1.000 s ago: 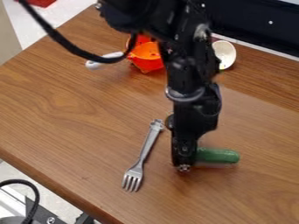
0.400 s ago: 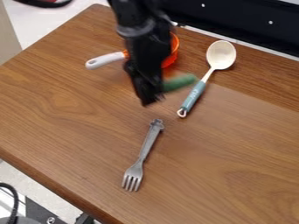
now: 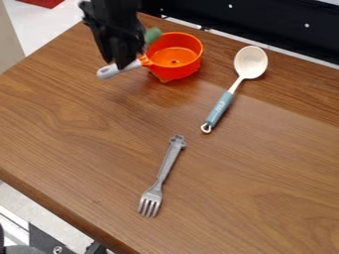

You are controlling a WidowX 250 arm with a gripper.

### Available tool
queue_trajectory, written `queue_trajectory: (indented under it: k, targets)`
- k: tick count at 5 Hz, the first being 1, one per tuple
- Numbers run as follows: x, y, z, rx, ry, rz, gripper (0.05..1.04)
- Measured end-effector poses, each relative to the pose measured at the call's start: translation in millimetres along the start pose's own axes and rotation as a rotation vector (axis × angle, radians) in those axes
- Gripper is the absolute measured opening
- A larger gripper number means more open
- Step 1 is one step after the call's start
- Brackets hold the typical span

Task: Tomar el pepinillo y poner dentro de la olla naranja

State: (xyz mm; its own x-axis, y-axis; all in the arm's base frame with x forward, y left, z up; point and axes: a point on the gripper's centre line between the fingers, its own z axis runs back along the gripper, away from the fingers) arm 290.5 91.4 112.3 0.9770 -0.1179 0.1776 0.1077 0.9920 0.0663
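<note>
At the upper left, the black gripper point(image 3: 122, 63) hangs over the pot's handle, shut on the green pickle point(image 3: 153, 35). The pickle's visible end sticks out to the gripper's right, at the upper left side of the orange pot point(image 3: 173, 72); the rest of it is hidden behind the gripper. The pot stands upright on the table, its inside visible with no pickle in it. Its pale handle point(image 3: 109, 71) points left, partly covered by the gripper.
A cream spoon point(image 3: 250, 62) with a blue-grey handle lies right of the pot. A grey fork point(image 3: 159, 179) lies nearer the front of the wooden table point(image 3: 73, 134). A black panel point(image 3: 265, 25) runs along the back edge.
The gripper has carried the pickle up and to the left, from beside the fork to the pot's left side. The pot and spoon have come into full view.
</note>
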Motion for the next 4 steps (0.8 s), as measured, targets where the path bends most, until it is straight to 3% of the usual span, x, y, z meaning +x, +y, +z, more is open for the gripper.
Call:
queue_trajectory:
  k: [1,2,4]
  targets:
    - [17,16,-4,-0.007,0.048,0.145,0.269]
    - [33,21,-18,0.008,0.101,0.211,0.269]
    - [52,-4,-33,0.015,0.161,0.161,0.269]
